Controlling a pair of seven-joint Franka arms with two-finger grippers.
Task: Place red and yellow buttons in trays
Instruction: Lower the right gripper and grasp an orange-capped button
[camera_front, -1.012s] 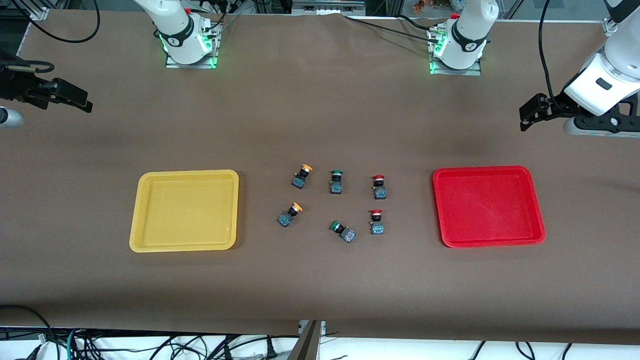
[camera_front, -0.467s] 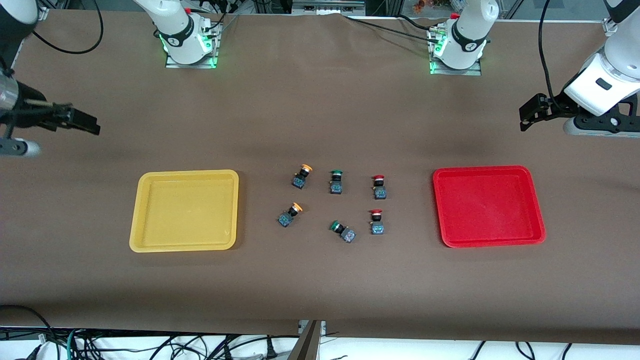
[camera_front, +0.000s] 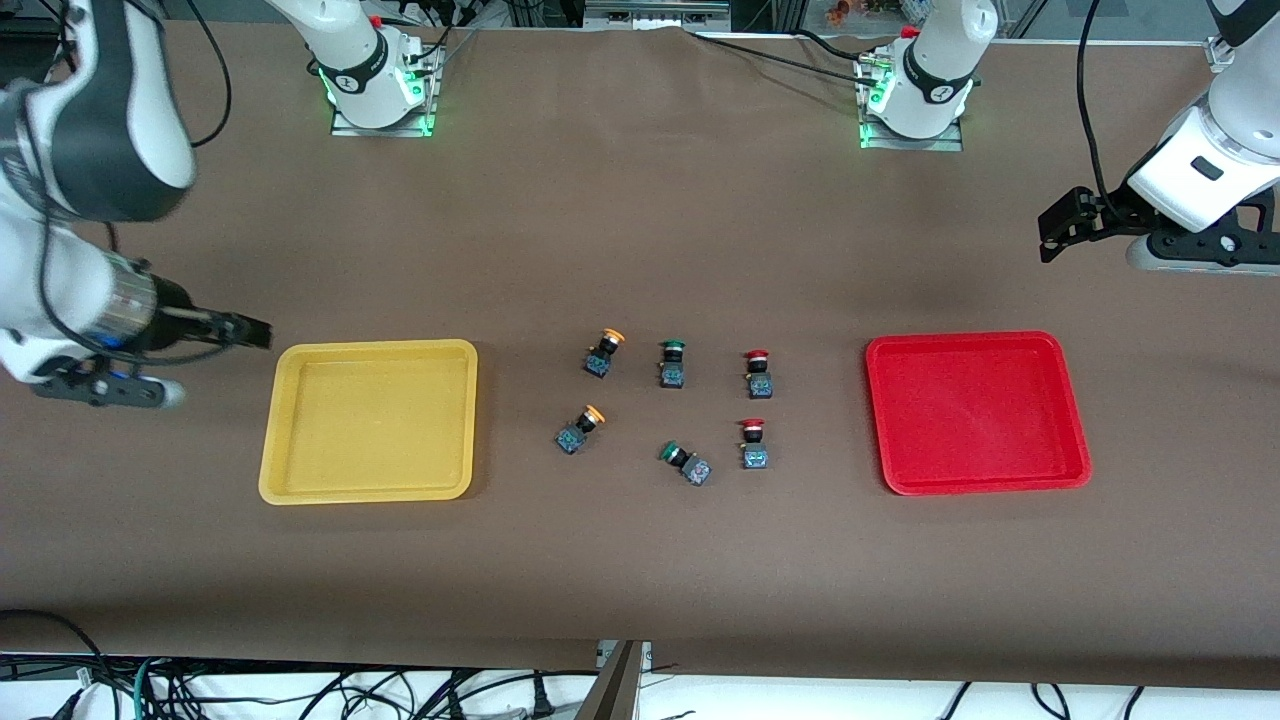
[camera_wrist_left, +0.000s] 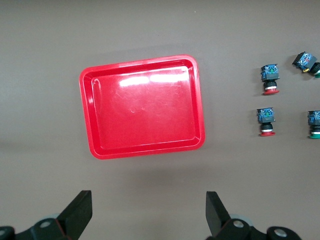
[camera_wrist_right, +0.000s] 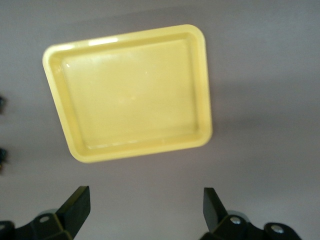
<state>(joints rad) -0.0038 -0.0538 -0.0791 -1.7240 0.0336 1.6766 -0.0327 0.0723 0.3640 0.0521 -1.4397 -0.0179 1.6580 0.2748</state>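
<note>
robot lab: bolted arm bases (camera_front: 380, 85), loose cables (camera_front: 300, 690)

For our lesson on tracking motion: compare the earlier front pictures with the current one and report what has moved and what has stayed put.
Only the right gripper moved: open and holding nothing, it swung from the table's edge toward the yellow tray and is still moving, high above the table. The left gripper, open, waits unchanged above the table near the red tray. Both trays and all six buttons kept their places; nothing was grasped or released.

I'm seeing a plain yellow shallow plastic tray (camera_front: 368, 421), a glossy red shallow plastic tray (camera_front: 977, 412), both lying on a brown table covering (camera_front: 640, 560).
</note>
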